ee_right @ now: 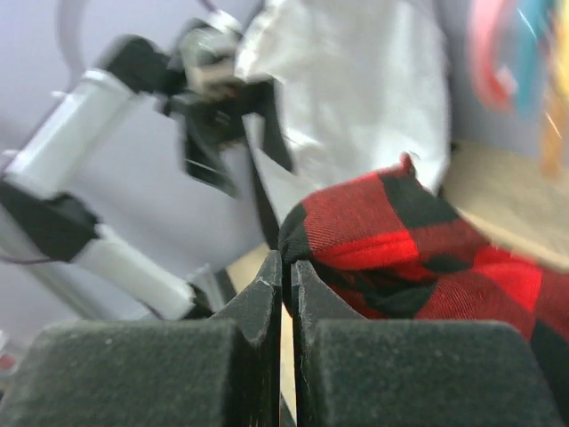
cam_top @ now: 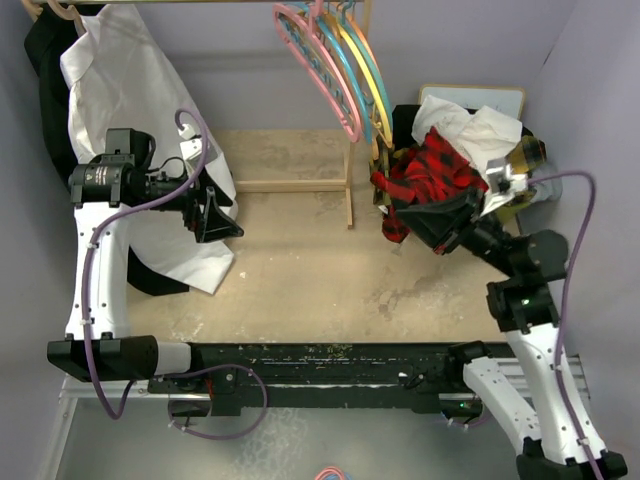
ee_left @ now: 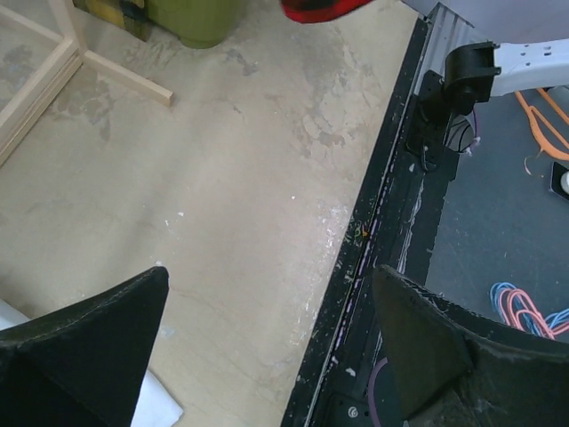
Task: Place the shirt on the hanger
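Observation:
The red-and-black plaid shirt (cam_top: 428, 175) is bunched at the right of the table, beside a wooden rack. My right gripper (cam_top: 405, 213) is shut on an edge of the shirt (ee_right: 391, 249) and holds it up off the table; its fingertips (ee_right: 267, 285) pinch the cloth's corner. The pink hanger (cam_top: 318, 62) hangs on the rack's rail at the top centre, at the front of a row of coloured hangers. My left gripper (cam_top: 218, 218) is open and empty over the left half of the table, next to a white shirt; its fingers (ee_left: 89, 347) hover above bare tabletop.
A white shirt (cam_top: 130, 110) hangs at the left over a dark garment. Blue, yellow and orange hangers (cam_top: 355, 60) hang behind the pink one. The wooden rack's foot (cam_top: 300, 185) crosses the back of the table. White cloth (cam_top: 470, 125) lies behind the plaid shirt. The table's black front rail (ee_left: 373, 231) runs below.

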